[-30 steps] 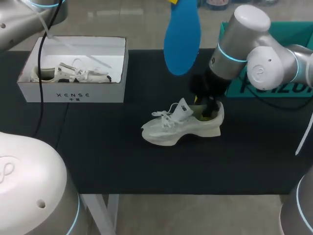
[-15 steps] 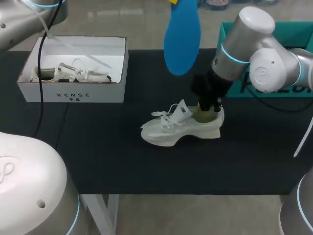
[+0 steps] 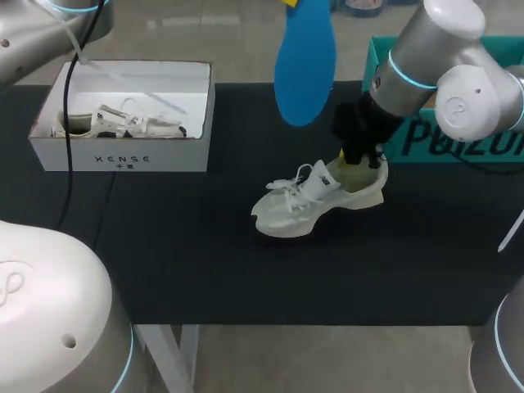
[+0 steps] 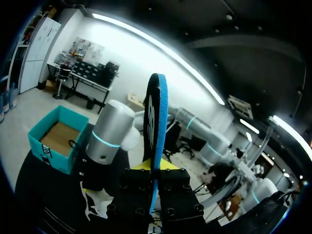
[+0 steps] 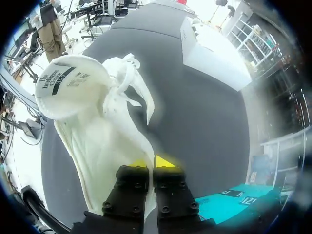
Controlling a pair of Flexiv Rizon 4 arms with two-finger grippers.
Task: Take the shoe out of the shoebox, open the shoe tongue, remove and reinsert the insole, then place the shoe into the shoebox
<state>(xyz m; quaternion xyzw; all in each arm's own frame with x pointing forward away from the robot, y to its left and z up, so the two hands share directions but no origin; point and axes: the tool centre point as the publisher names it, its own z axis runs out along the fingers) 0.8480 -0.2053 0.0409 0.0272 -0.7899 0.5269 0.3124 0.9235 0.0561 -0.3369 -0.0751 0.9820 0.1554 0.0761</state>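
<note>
A white shoe [image 3: 315, 203] is being lifted off the black mat, toe to the left, tongue [image 3: 327, 176] pulled up. My right gripper [image 3: 361, 160] is at its heel opening, shut on the heel collar. In the right wrist view the gripper [image 5: 147, 163] pinches the shoe's wall [image 5: 102, 141], with the tongue [image 5: 68, 87] ahead. My left gripper [image 4: 155, 181] holds a blue insole [image 4: 157, 122] upright, high over the table's far edge [image 3: 304, 65]. The white shoebox [image 3: 123, 155] stands at the far left with a second shoe [image 3: 115, 123] inside.
A teal box [image 3: 458, 139] stands at the far right, close behind my right arm. The black mat [image 3: 180, 262] covers the table between the shoebox and the shoe and toward the near edge.
My right gripper closed on the shoe's heel collar and lifted the shoe, moving it slightly to the right. The left arm with the insole has stayed still.
</note>
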